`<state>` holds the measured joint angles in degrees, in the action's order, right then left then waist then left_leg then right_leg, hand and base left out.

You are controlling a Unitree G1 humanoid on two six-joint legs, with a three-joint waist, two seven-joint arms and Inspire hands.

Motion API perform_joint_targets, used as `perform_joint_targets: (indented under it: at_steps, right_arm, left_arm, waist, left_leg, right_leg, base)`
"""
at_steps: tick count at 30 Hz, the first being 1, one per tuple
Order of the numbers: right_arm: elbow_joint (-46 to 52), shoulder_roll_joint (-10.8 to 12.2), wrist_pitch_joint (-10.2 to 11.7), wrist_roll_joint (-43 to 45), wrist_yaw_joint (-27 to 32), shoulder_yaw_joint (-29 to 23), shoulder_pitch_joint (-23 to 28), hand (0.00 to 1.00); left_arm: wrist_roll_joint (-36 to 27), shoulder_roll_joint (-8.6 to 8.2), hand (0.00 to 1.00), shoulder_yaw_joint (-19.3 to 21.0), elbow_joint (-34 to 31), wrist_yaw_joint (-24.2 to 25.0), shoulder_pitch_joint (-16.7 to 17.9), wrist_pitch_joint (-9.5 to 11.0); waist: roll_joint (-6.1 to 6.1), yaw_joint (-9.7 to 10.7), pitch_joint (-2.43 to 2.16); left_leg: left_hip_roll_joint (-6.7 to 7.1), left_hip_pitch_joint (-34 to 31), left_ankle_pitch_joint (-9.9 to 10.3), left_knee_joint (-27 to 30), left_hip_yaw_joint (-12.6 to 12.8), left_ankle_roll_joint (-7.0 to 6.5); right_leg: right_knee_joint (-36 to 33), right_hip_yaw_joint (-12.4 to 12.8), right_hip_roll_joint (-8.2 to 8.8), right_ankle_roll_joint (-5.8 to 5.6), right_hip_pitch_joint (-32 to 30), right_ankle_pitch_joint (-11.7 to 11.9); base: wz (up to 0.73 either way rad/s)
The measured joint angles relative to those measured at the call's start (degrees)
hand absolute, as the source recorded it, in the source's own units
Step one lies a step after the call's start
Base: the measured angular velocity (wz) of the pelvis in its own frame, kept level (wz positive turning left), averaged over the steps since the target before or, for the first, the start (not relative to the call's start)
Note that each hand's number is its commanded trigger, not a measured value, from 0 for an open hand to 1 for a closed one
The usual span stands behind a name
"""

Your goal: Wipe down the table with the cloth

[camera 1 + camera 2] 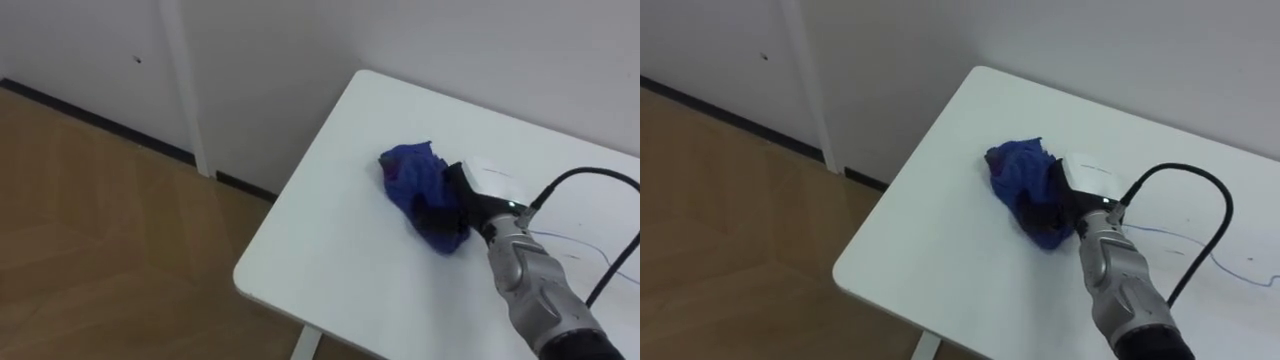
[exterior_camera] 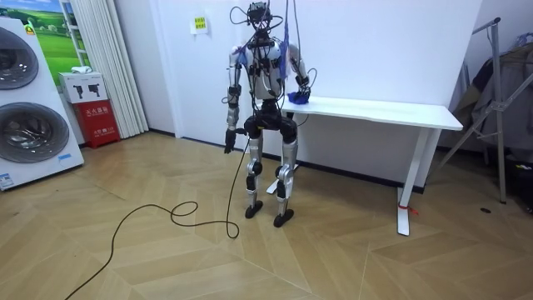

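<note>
Right hand (image 1: 464, 200) grips the blue cloth (image 1: 413, 178) on the white table (image 1: 330, 245).

Indoor room set up as a home-style laundry and housework space: herringbone wood floor (image 2: 166, 258), plain white wall (image 2: 375, 50), front-loading washing machines (image 2: 29, 133) at nine o'clock in the room view, white table (image 2: 391, 111) at two o'clock, metal rack (image 2: 500, 100) at three o'clock

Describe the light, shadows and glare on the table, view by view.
Left eye view: soft, even light; a faint shadow rims the cloth under the right hand; no glare on the table. Right eye view: same. Room view: bright room, darker beneath the table.
</note>
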<state>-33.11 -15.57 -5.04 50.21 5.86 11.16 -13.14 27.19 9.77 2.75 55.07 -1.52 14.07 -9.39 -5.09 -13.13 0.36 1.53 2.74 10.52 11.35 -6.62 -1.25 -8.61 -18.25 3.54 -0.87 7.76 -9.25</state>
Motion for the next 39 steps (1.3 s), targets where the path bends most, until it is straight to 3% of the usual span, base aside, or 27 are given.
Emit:
perform_joint_targets:
  at_steps: [10, 19, 24, 27, 29, 31, 33, 35, 37, 39]
  right_arm:
    - [-0.53, -0.08, 0.26, -0.57, 4.58, 0.19, 2.71, 1.00]
    - [-1.69, 0.14, 0.23, -5.39, 5.30, 0.71, 2.41, 1.00]
    - [3.12, 2.00, -2.53, -9.88, 2.20, 1.29, 3.04, 1.00]
    - [3.78, 2.57, -2.42, -13.25, 2.18, 1.06, 3.03, 1.00]
    - [2.61, 2.52, -1.21, -15.75, 3.11, 0.76, 2.95, 1.00]
    - [-0.19, 2.28, 1.81, -20.11, 4.84, 0.18, 2.65, 1.00]
    - [-2.98, 2.18, 5.74, -24.32, 5.56, -3.16, 1.82, 1.00]
    - [-6.71, 1.62, 7.41, -26.35, 7.25, -6.85, 0.53, 1.00]
    - [-12.24, -0.63, 7.79, -28.03, 8.52, -11.64, -1.62, 1.00]
    - [-20.87, -6.56, 8.27, -31.86, 9.31, -17.69, -2.72, 1.00]
  left_arm:
    - [-0.05, 0.23, 0.00, 1.69, -0.05, -0.62, -0.18, 0.00]
    - [-0.62, 0.12, 0.00, 0.60, -0.06, -1.65, -0.57, 0.46]
    - [-0.55, -0.12, 0.00, -0.66, 0.05, -2.99, -0.46, 0.09]
    - [-0.71, -0.31, 0.00, -0.65, -0.13, -4.39, -0.53, -0.01]
    - [-0.73, -0.34, 0.00, -0.67, -0.18, -4.76, -0.47, -0.04]
    - [-0.65, -0.30, 0.00, -0.58, 0.03, -5.18, -0.47, -0.14]
    - [-0.75, -0.32, 0.00, 0.09, 0.02, -5.24, 0.03, -0.02]
    - [-0.65, -0.25, 0.00, 1.83, 0.00, -5.20, 0.24, 0.19]
    - [-0.58, 0.03, 0.00, 4.30, 0.04, -5.23, 0.53, 0.27]
    - [-0.51, 1.46, 0.00, 6.16, 0.00, -5.22, 1.73, 0.63]
  waist:
    - [-0.59, -0.51, -0.42]
    - [-0.60, -0.62, -0.42]
    - [-0.30, -0.97, -0.25]
    - [0.02, -0.84, -0.12]
    - [0.36, 0.24, 0.04]
    - [0.83, 0.92, -0.05]
    - [1.74, 2.78, -0.18]
    - [2.45, 3.99, -0.42]
    - [2.56, 5.68, -0.74]
    - [2.25, 5.71, -1.05]
  left_leg:
    - [0.11, 0.10, 0.01, -0.07, 0.05, -0.06]
    - [0.13, 0.42, 0.03, -0.12, -0.05, -0.08]
    - [-0.24, 0.96, 0.06, -0.76, 1.23, -0.09]
    - [-0.70, 0.83, 0.29, -0.61, 2.61, -0.09]
    - [-0.68, 0.57, 0.33, -0.52, 2.45, -0.10]
    - [-0.65, 0.00, 0.37, -0.39, 2.31, -0.12]
    - [-0.62, -2.33, 0.49, 0.93, 1.64, -0.17]
    - [-0.42, -3.97, 0.45, 1.65, 0.93, -0.23]
    - [0.26, -5.25, 0.10, 2.03, -0.64, -0.37]
    - [0.58, -5.63, -0.04, 1.98, -1.33, -0.46]
  right_leg:
    - [0.02, 0.03, 0.10, -0.07, -0.33, -0.05]
    - [-0.02, -0.01, 0.11, -0.07, 0.39, -0.04]
    - [-0.07, 1.25, -0.11, -0.06, 0.10, -0.04]
    - [-0.20, 2.44, -0.42, 0.08, -0.49, 0.06]
    - [-0.19, 2.40, -0.44, 0.11, -0.61, 0.08]
    - [-0.16, 2.32, -0.43, 0.11, -1.05, 0.08]
    - [-0.27, 1.37, -0.23, 0.12, -2.40, 0.09]
    - [-0.30, 0.50, 0.02, 0.13, -3.33, 0.13]
    - [-0.52, -0.92, 0.39, 0.07, -4.08, 0.13]
    - [-0.27, -1.51, 0.53, -0.10, -4.51, 0.22]
  base:
    - [0.00]
    - [0.00]
    - [-0.14]
    - [-0.19]
    - [-0.01]
    - [0.06]
    - [0.19]
    - [0.27]
    - [0.37]
    - [0.22]
